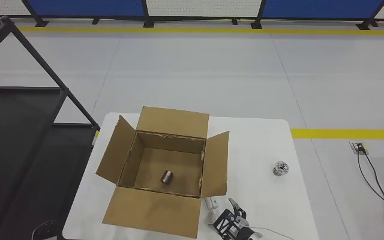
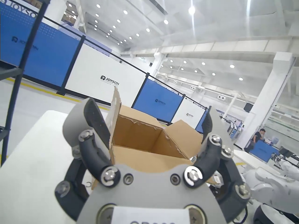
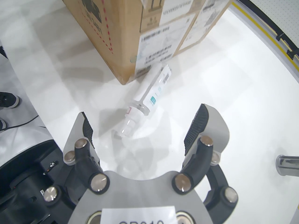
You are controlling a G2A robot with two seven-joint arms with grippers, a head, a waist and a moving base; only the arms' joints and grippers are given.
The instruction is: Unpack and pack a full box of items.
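The box is brown cardboard (white labels and a red dashed line on its side). Inside it lies a dark can; at its corner, a white tube with a teal mark.

Right claw above the white counter, fingers spread wide, nothing between them. Just ahead of it we note a white tube on its side, clear cap end toward the claw, crimped end beside the bottom corner of the cardboard box; we cannot tell whether they touch. The box stands on the counter, with white printed labels on the faces we see. A metal cylinder lies on the counter, well apart from the tube. Beyond the counter's rim, a yellow line on the floor.
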